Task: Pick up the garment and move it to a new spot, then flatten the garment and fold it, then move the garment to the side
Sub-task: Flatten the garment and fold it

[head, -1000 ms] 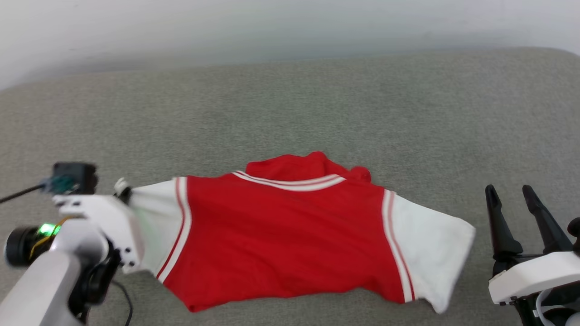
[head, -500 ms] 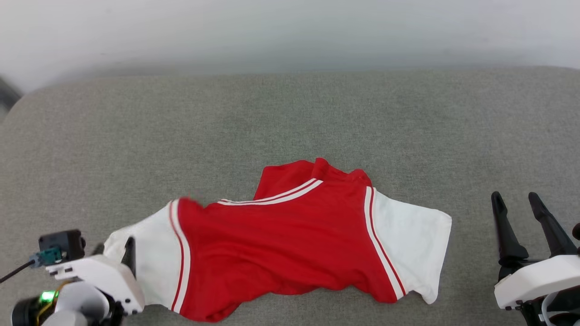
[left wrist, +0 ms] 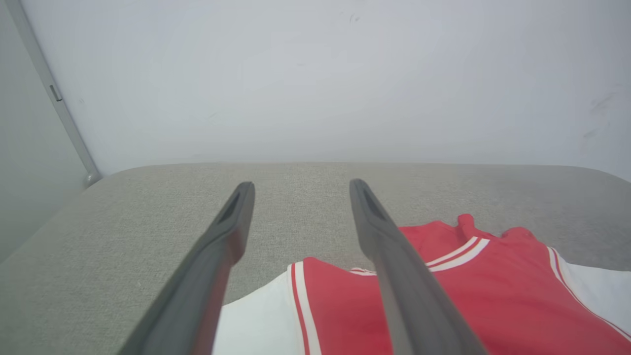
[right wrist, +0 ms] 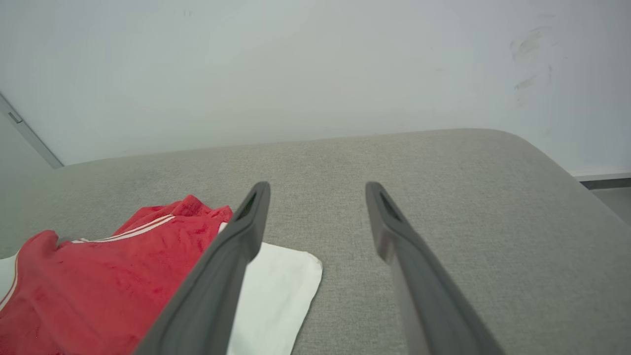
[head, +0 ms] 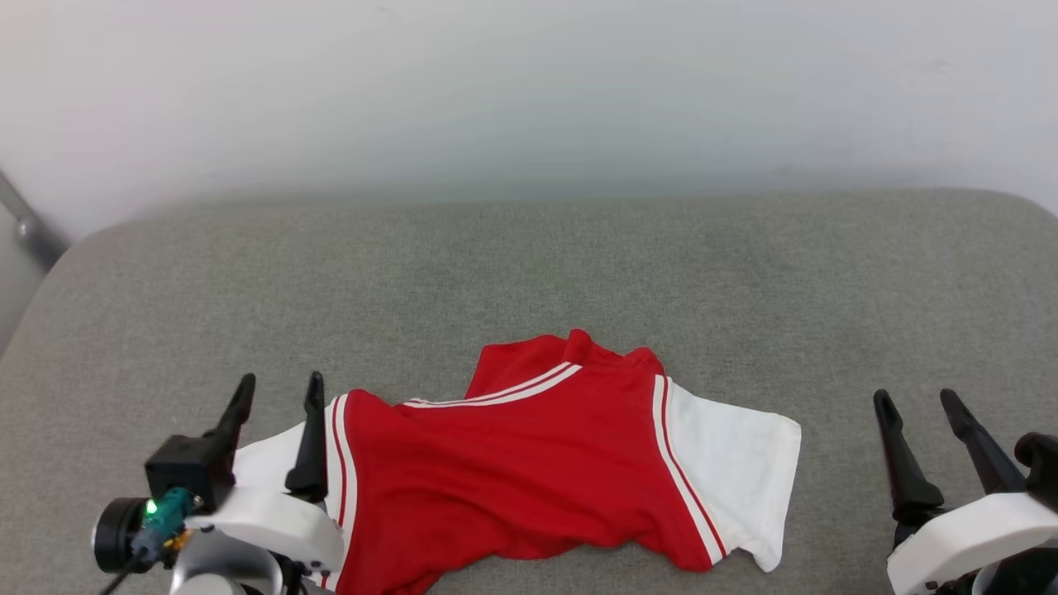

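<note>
The garment (head: 529, 471), a red jersey with white sleeves and striped trim, lies spread and slightly rumpled on the grey cushion (head: 529, 273), near its front edge. Its far part is bunched up in a small red fold. My left gripper (head: 279, 388) stands open above the garment's left white sleeve, holding nothing; the left wrist view shows the sleeve and red body (left wrist: 443, 301) beneath and beside the fingers (left wrist: 231, 231). My right gripper (head: 917, 403) is open to the right of the right sleeve, apart from it. In the right wrist view the garment (right wrist: 123, 276) lies at the lower left.
A pale wall (head: 529, 91) rises behind the cushion. A grey metal bar (head: 29, 223) leans at the far left. The cushion's rounded right corner (right wrist: 552, 162) drops off toward the floor. Bare grey cloth spreads behind and to both sides of the garment.
My left gripper opened and let go of the left sleeve, then turned to point level and forward. The garment settled onto the cushion. The head camera tilted, so the whole scene shifted down the picture.
</note>
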### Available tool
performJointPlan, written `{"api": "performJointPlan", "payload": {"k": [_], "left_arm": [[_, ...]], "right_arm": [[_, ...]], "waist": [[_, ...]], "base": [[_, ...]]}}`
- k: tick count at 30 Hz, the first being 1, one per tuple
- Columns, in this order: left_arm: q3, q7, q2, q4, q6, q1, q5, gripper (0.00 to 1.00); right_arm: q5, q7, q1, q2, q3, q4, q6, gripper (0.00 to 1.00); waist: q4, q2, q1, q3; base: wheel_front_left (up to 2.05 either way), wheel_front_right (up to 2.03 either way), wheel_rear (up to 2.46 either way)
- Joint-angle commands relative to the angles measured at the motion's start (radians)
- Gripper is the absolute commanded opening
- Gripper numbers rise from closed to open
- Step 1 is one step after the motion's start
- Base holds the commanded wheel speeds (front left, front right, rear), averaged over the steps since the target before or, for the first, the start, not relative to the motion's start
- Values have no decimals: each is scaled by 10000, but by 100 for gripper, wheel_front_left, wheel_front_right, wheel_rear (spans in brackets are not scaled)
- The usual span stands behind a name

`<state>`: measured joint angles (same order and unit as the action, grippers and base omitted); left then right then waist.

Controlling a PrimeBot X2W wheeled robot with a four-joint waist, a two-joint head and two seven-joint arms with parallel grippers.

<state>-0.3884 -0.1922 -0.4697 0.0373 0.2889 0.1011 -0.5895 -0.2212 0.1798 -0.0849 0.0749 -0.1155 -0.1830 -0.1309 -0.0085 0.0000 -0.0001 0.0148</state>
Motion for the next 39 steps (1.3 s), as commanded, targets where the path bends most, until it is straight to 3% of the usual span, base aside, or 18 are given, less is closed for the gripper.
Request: {"api": "performJointPlan", "payload": {"k": [1,8,13,14,22,30,36,37,38,39], "left_arm": [[-120,-83,34,-119,121,-158,174,100],[-364,-237,201,-683,352,-350,472,100],[-423,-183,247,-961,470,-139,608,100],[-423,-183,247,-961,470,-139,608,100],[-430,-437,559,-1014,396,557,794,100],[-487,-608,890,-716,238,1161,972,100],[-462,-669,1047,-392,144,1228,990,100],[-441,-672,1053,-359,144,1216,996,100],[-418,-679,1041,-300,147,1177,999,100],[-380,-683,1040,-292,119,1141,980,100]], "right_arm": [[11,49,-136,-34,45,-85,5,100],[-256,812,-377,13,-1,-100,5,100],[-922,3232,230,659,-427,1225,3,100],[-922,3232,230,659,-427,1225,3,100],[-1920,6307,1990,1439,-436,3005,3,100],[-2030,7313,3455,1971,246,4012,3,100],[-2292,7712,3583,1922,609,5108,5,100],[-2343,7718,3582,1917,675,5210,5,74],[-2404,7705,3569,1902,736,5290,3,11],[-2447,7691,3566,1890,790,5349,3,0]], "waist": [[-17,0,1,-166],[64,0,1,-256],[296,0,1,18],[296,0,1,18],[1188,0,1,1087],[1660,0,1,1966],[1731,0,1,2074],[1718,0,1,2065],[1691,0,1,2033],[1660,0,1,2000]], "base": [[0,0,0],[0,0,0],[0,0,0],[0,0,0],[0,0,0],[0,0,0],[0,0,0],[0,0,0],[0,0,0],[0,0,0]]}}
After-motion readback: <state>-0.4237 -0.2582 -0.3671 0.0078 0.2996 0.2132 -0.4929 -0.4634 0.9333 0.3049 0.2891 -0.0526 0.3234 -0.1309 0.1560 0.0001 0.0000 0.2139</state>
